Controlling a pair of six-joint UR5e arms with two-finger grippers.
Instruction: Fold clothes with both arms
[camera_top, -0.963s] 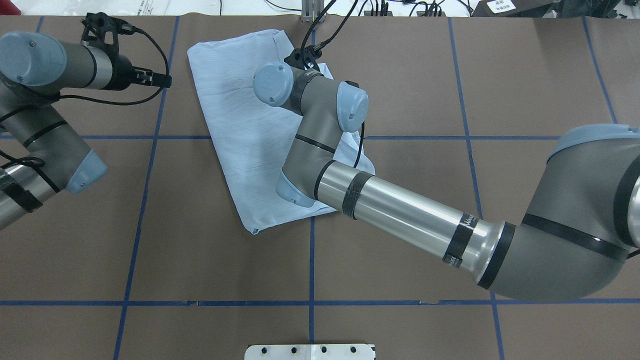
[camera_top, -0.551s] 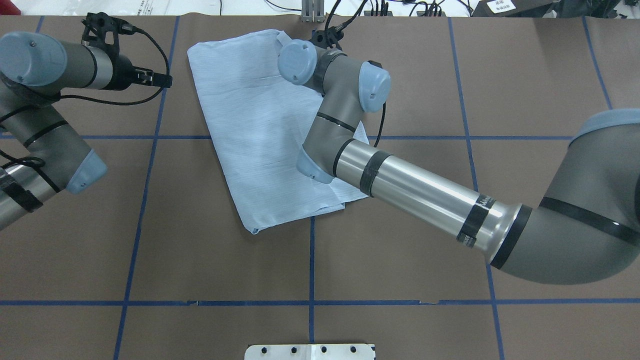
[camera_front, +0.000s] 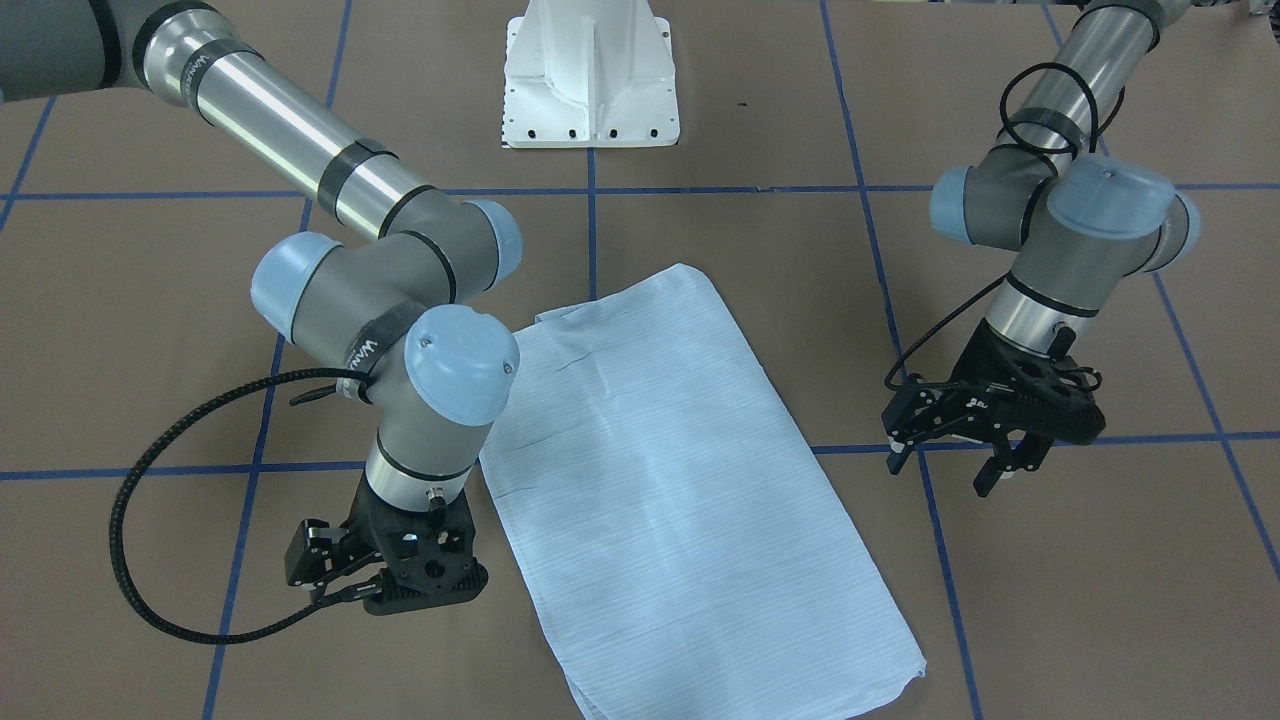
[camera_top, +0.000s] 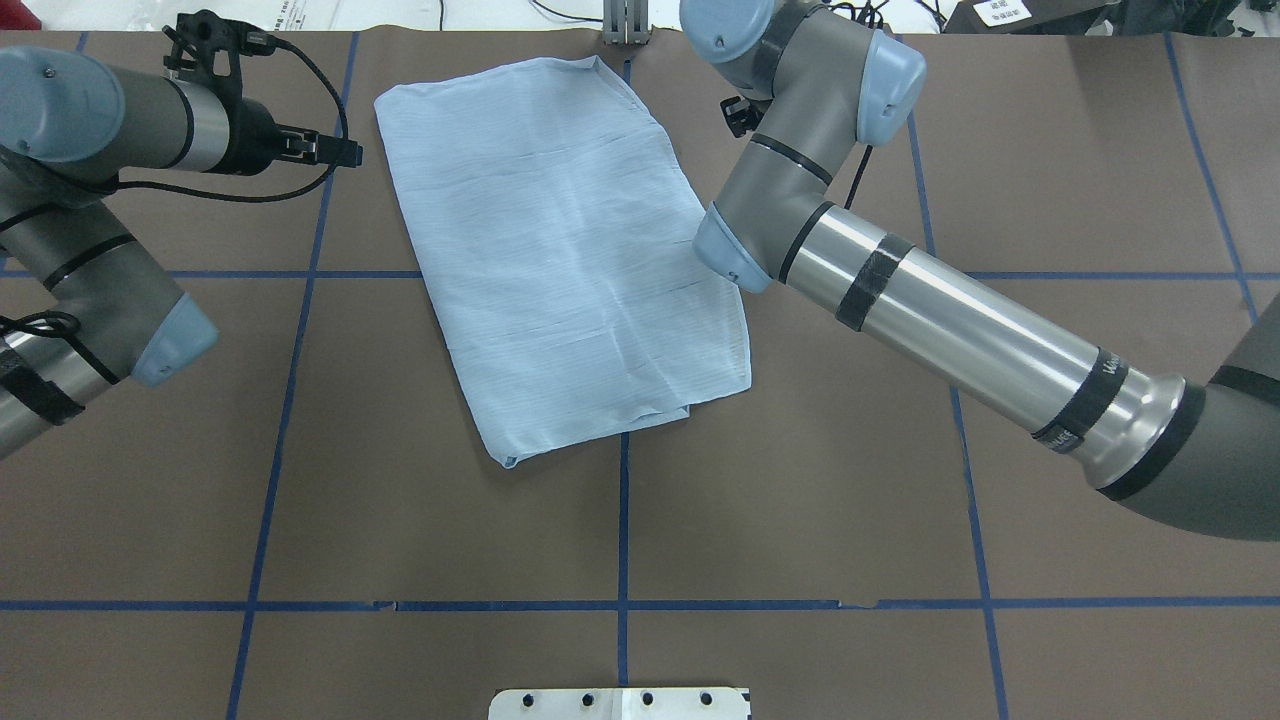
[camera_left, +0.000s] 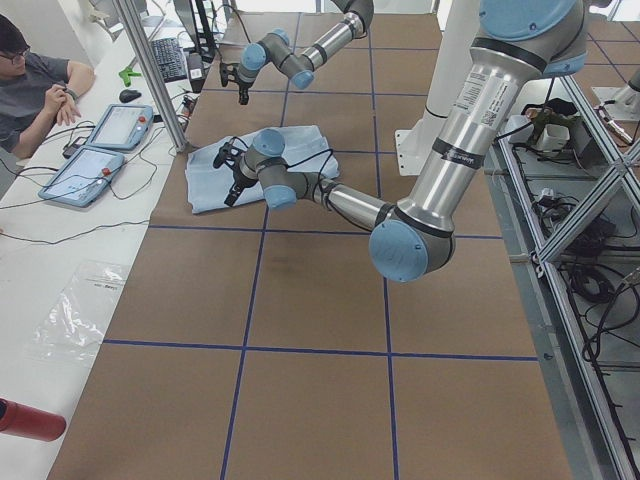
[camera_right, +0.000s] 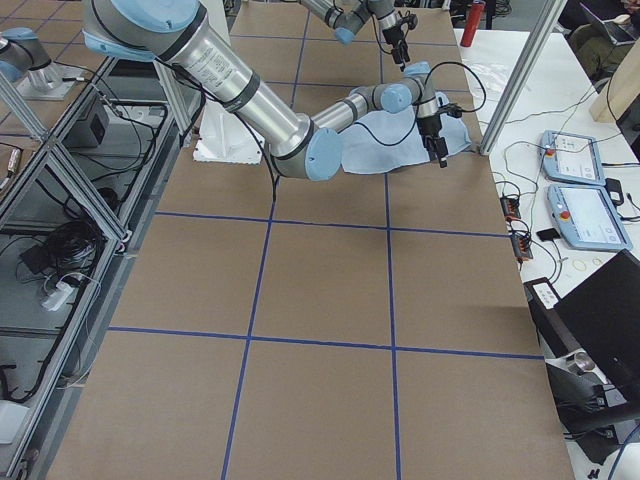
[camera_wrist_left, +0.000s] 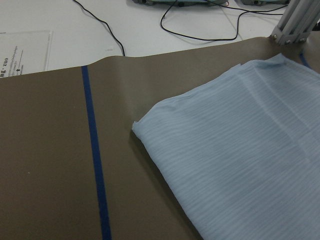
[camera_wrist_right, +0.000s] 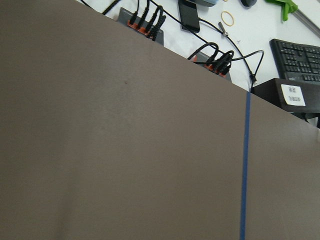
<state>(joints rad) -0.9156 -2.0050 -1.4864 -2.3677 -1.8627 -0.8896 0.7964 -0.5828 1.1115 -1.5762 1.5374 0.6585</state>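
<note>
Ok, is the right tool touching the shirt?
Apart. The front-facing view shows bare table between the right tool and the shirt.

Shirt (camera_top: 560, 250) thin cloth; table (camera_top: 400, 520) matt paper; right arm (camera_top: 960, 320) tube glossy metal.

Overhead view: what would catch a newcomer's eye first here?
The pale-blue shirt, folded into a slanted rectangle, lies flat at the far middle of the table. The big right arm reaches diagonally in beside the shirt's right edge, with the right gripper off the cloth. The left gripper hangs open, clear of the shirt's other side.
</note>
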